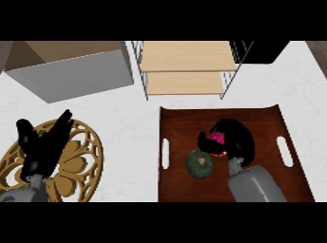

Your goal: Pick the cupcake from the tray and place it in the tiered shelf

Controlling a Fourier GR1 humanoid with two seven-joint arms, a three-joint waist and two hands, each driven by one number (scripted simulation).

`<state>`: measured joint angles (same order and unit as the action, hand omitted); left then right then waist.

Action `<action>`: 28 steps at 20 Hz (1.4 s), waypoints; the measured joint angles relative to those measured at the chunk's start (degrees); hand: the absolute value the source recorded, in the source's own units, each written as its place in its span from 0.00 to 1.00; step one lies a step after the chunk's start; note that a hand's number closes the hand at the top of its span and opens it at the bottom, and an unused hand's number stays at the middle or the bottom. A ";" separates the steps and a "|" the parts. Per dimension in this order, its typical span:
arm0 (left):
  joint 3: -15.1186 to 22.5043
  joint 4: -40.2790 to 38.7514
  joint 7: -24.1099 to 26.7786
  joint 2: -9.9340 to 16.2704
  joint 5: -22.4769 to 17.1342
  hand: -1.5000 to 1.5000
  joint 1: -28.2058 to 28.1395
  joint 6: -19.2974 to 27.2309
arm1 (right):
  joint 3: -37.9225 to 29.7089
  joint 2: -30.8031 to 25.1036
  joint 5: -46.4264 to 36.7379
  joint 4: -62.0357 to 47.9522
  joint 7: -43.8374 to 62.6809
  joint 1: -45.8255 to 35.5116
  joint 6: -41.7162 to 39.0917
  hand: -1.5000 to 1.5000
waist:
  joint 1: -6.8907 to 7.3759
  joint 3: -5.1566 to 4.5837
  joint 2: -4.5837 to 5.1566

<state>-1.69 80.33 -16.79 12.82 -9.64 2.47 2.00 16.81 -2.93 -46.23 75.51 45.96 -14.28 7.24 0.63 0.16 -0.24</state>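
A dark brown tray (pixel 264 118) lies at the lower right of the white counter. On it my right hand (pixel 233 137) is curled over the cupcake (pixel 216 138), of which only a pink patch shows between thumb and fingers. Beside the hand's left sits a round dark green object (pixel 200 163). The tiered shelf (pixel 187 66), a black wire frame with light wooden boards, stands beyond the tray at the top centre. My left hand (pixel 43 147) rests open, fingers up, at the lower left.
A round golden openwork trivet (pixel 82 156) lies under the left hand. A grey box with a brown inside (pixel 72 69) stands at the upper left. A black object (pixel 264 51) sits right of the shelf.
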 measured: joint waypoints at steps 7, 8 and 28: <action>1.25 -1.31 0.01 -0.71 0.62 0.50 2.25 -0.72 | 18.29 2.36 6.92 0.29 -2.12 -11.40 -2.29 1.00 | 2.72 0.10 0.42; 1.12 -1.31 0.24 -0.67 0.48 0.50 2.08 -0.94 | 20.65 2.48 7.88 1.50 -0.83 -13.22 -1.26 1.00 | 2.69 0.11 0.33; -0.94 -0.99 0.20 -0.48 0.71 0.50 0.49 -0.33 | 12.73 2.27 2.78 20.56 20.46 -47.45 -5.93 1.00 | -0.47 0.05 -0.36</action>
<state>-2.63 79.33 -16.59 12.34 -8.94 2.96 1.67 29.55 -0.66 -43.44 96.07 66.42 -61.73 1.30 0.16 0.21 -0.60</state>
